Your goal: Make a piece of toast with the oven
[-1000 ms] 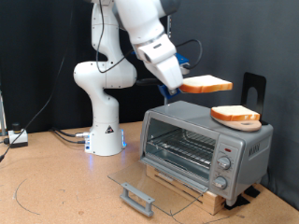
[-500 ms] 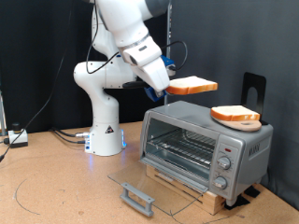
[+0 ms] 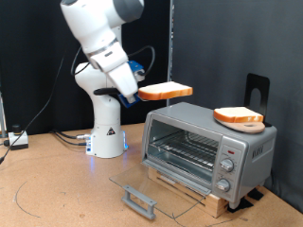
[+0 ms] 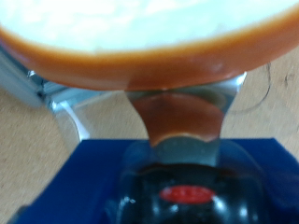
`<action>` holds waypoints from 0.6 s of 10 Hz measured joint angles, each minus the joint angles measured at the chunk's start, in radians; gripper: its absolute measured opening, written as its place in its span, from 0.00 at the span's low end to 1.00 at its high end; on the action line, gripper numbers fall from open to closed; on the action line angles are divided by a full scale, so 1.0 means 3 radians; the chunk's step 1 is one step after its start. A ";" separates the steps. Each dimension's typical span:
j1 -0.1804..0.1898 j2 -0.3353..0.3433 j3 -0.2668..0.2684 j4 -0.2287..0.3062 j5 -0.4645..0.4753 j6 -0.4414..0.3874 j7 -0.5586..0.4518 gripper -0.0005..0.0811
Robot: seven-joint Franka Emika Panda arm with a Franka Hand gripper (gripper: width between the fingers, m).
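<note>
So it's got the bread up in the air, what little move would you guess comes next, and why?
Probably lowering it toward the open door. The gripper holds a spatula with the piece of toast on it above and to the exterior view's left of the oven, whose wire rack looks bare. A second slice sits on the oven's roof.

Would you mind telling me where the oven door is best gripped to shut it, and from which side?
Grip the grey bar handle on the open door of the oven, coming from above: the door lies flat and the bar stands proud of its front edge. The gripper currently holds a spatula with the piece of toast on it.
</note>
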 joint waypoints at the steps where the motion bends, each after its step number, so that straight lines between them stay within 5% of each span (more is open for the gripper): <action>1: -0.0064 0.0009 -0.0055 -0.0024 -0.0081 0.0000 -0.0008 0.49; 6: -0.0157 0.0066 -0.0150 -0.0119 -0.0024 0.0117 -0.0230 0.49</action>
